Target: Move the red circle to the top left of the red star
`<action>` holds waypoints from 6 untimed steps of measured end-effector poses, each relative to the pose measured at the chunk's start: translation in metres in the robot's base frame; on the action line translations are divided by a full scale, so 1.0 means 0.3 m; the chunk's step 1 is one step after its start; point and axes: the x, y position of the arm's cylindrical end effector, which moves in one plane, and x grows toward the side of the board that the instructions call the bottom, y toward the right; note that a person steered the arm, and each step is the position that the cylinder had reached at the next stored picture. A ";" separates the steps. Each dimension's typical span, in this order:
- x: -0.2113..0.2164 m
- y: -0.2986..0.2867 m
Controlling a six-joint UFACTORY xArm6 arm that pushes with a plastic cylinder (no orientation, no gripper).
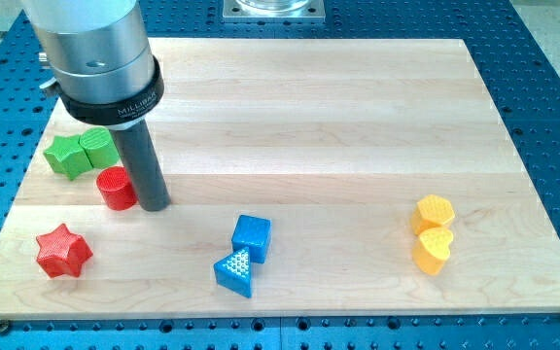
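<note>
1. My tip (pixel 156 205) rests on the wooden desk (pixel 338 117) in the near-left part of the scene, at the lower end of a straight dark rod that hangs from a grey cylindrical arm head at the view's top left.
2. There is no claw on this arm, only the rod, so no apart or together state can be told.
3. The red circle (pixel 116 188) sits directly to the left of my tip, touching the rod or just beside it; the pictures do not settle which.
4. The red star (pixel 63 251) lies nearer the view's bottom and further left than the red circle, close to the desk's near-left corner and apart from the circle.
5. So the red circle now stands to the upper right of the red star as the view shows it.
6. Two green blocks lie just beyond the red circle: a green star-like block (pixel 65 156) on the left and a green cylinder (pixel 98 147) touching it on the right, partly behind the rod.
7. Near the desk's near edge, about the middle, a blue cube (pixel 252 237) sits with a blue triangle (pixel 235 271) touching its near-left side.
8. Far to the right, a yellow hexagon (pixel 435 211) sits just beyond a yellow heart (pixel 433 250), the two touching.
9. Both pairs are well apart from my tip.
</note>
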 end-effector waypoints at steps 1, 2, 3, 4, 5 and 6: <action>0.000 0.001; -0.115 0.099; -0.143 0.017; -0.051 -0.154; 0.041 -0.234; 0.021 -0.194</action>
